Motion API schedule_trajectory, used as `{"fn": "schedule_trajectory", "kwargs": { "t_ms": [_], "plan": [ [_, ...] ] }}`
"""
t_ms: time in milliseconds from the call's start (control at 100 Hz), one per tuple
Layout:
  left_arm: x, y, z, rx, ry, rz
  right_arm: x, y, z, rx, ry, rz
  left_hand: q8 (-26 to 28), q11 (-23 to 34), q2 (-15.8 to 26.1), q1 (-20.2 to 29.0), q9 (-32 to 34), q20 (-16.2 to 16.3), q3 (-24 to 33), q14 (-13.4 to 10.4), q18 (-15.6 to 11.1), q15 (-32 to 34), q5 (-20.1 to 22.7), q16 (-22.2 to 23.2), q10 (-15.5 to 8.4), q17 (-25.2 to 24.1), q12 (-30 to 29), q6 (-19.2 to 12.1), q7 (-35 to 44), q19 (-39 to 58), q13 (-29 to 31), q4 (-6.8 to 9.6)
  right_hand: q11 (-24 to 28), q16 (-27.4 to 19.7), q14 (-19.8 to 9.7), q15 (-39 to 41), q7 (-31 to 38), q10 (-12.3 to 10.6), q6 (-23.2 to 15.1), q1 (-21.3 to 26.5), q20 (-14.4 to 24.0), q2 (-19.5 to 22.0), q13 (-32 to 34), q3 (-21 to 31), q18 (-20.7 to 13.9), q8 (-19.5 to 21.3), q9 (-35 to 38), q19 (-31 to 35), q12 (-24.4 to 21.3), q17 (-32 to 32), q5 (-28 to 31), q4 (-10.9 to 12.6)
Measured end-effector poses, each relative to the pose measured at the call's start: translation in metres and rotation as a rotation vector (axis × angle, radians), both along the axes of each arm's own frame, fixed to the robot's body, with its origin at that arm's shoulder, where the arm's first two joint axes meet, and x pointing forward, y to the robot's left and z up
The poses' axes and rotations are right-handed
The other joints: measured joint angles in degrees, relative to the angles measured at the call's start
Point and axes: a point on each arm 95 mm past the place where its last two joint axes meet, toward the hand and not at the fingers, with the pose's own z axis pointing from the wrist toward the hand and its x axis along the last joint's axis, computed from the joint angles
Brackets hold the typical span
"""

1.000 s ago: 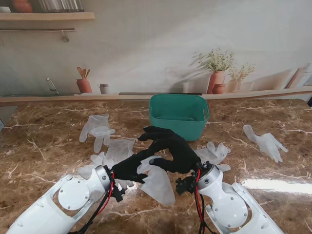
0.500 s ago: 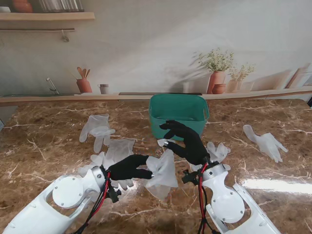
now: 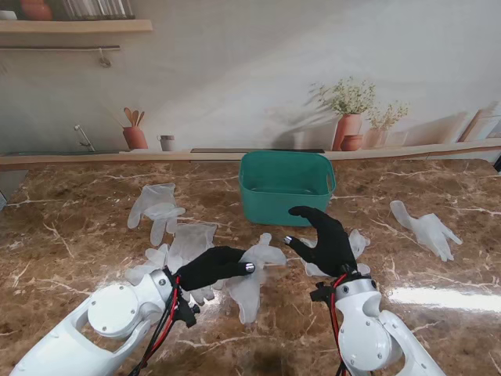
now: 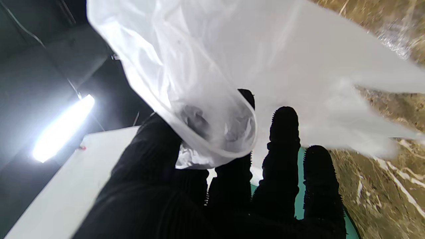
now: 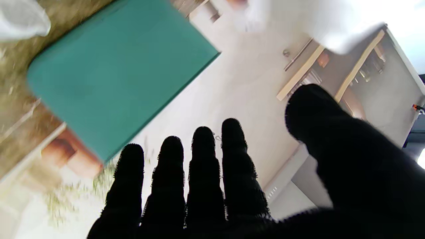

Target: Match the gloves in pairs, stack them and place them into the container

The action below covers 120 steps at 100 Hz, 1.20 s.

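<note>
A brown marbled bench (image 3: pixel 70 235) runs up to a pale backdrop printed as a kitchen wall. On that backdrop, a terracotta vase of white flowers (image 3: pixel 347 125) stands right of a terracotta utensil pot (image 3: pixel 135 135); a wooden shelf (image 3: pixel 78 26) hangs above that pot.

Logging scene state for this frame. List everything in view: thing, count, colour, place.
Held glove: 1, translucent white, hanging from the left hand, in front of the container.
Loose gloves: translucent white. One far left; a heap, count unclear, left of centre; some, count unclear, behind the right hand; one far right.
Container: 1, teal, table centre, farther from me; contents not visible.
Table: 1, brown marble.
Backdrop: printed kitchen wall with shelf, pots, plants.
Left hand: black, shut on the held glove.
Right hand: black, open, fingers spread, near the container.
</note>
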Motion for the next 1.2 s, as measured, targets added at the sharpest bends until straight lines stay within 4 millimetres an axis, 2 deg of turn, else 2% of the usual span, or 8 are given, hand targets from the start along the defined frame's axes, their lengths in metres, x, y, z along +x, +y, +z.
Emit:
{"fn": "schedule_trajectory", "kwargs": {
  "t_ms": [150, 280, 430, 550, 760, 950, 1060, 1200],
  "plan": [
    [-0.003, -0.004, 0.000, -0.018, 0.031, 0.082, -0.017, -0.014, 0.004, -0.032, -0.167, -0.062, 0.00, 0.39, 0.61, 0.01, 0.00, 0.00, -0.53, 0.30, 0.51, 0.77, 0.00, 0.14, 0.06, 0.00, 0.07, 0.01, 0.53, 1.54, 0.02, 0.03, -0.12, 0.00, 0.02, -0.10, -1.41, 0.02, 1.29, 0.00, 0.02, -1.66, -0.45, -3.25, 0.00, -0.44, -2.62, -0.16, 0.00, -0.06, -2.27, 0.00],
    [-0.006, -0.009, -0.001, -0.033, 0.073, 0.145, -0.029, -0.018, 0.006, -0.110, -0.276, 0.017, 0.00, 0.88, 0.60, 0.02, 0.02, -0.01, -0.53, 0.73, 0.58, 2.07, 0.88, 0.32, 0.53, 0.01, 0.08, 0.34, 0.58, 2.43, 0.03, 0.05, -0.11, 0.00, -0.05, -0.69, -1.41, -0.13, 1.26, -1.64, 0.04, -5.85, -0.45, -4.86, -0.04, -0.44, -2.64, -1.34, 0.00, -0.80, -2.27, 0.00],
    [-0.009, -0.014, 0.000, -0.062, 0.103, 0.191, -0.043, -0.019, 0.000, -0.220, -0.286, 0.194, 0.00, 1.01, 0.60, 0.02, 0.02, -0.02, -0.53, 0.99, 0.61, 2.14, 0.88, 0.38, 0.57, 0.01, 0.09, 0.44, 0.61, 2.98, 0.03, 0.06, -1.04, 0.14, -0.91, -2.34, -2.18, -0.75, 1.46, -5.96, 0.08, -15.66, -3.42, 3.13, -0.48, -0.28, -5.95, -2.93, 0.00, -2.54, -5.36, 0.00],
    [-0.009, -0.017, 0.001, -0.081, 0.108, 0.246, -0.048, -0.020, -0.006, -0.349, -0.288, 0.242, 0.00, 1.02, 0.59, 0.02, 0.02, -0.02, -0.53, 0.99, 0.63, 2.88, 0.88, 0.51, 0.57, 0.01, 0.09, 0.45, 0.63, 4.40, 0.03, 0.06, -2.36, 0.14, -1.47, -3.75, -4.63, -0.72, 3.59, -7.37, 0.08, -18.74, -6.65, 5.76, -0.99, -0.31, -10.67, -4.37, 0.00, -4.20, -9.83, -0.39],
    [-0.010, -0.023, 0.003, -0.133, 0.138, 0.261, -0.054, -0.001, -0.020, -0.385, -0.270, 0.264, -0.70, 1.02, 0.59, 0.02, 0.02, -0.02, -0.54, 1.00, 0.63, 2.90, 0.88, 0.55, 0.57, 0.01, 0.09, 0.45, 0.63, 5.12, 0.03, 0.06, -3.03, 0.14, -1.55, -3.75, -8.14, 0.65, 7.12, -8.97, 0.09, -18.11, -11.82, 6.47, -2.07, 1.03, -20.12, -5.11, 0.00, -7.00, -19.94, -0.40],
    [-0.011, -0.025, 0.003, -0.132, 0.139, 0.256, -0.057, 0.025, -0.028, -0.348, -0.380, 0.217, -0.77, 1.03, 0.59, 0.02, 0.02, -0.02, -0.54, 1.01, 0.63, 2.90, 0.88, 0.55, 0.57, 0.01, 0.09, 0.45, 0.63, 5.14, 0.03, 0.06, 1.12, 0.21, -1.54, -0.86, -4.64, 1.00, 6.90, -8.48, 1.52, -13.87, -11.02, 3.67, -2.23, 6.12, -18.32, -5.03, 0.95, -5.86, -18.69, -0.40],
    [-0.011, -0.026, 0.002, -0.131, 0.142, 0.251, -0.053, 0.030, -0.027, -0.309, -0.419, 0.157, -1.10, 1.02, 0.59, 0.02, 0.02, -0.02, -0.54, 1.01, 0.63, 2.90, 0.88, 0.56, 0.57, -0.03, 0.05, 0.45, 0.62, 5.14, 0.02, 0.06, 6.43, 0.35, -1.50, 2.04, 2.52, 0.23, 3.53, -7.02, 1.52, -13.12, -8.58, 3.32, -2.31, 10.35, -14.26, -4.34, 3.64, -5.18, -12.63, -0.40],
    [-0.011, -0.025, 0.001, -0.125, 0.145, 0.242, -0.049, 0.035, -0.022, -0.167, -0.411, 0.136, -1.43, 1.03, 0.59, 0.02, 0.02, -0.02, -0.63, 1.02, 0.63, 2.90, 0.88, 0.56, 0.57, -0.07, 0.04, 0.45, 0.62, 5.14, 0.02, 0.06, 11.15, 2.25, -1.54, 5.32, 11.79, -1.63, -6.09, -3.97, 1.52, -7.81, -4.08, 1.30, -2.28, 18.06, -8.74, -2.74, 6.39, -3.89, -4.20, -0.40]
  ]
}}
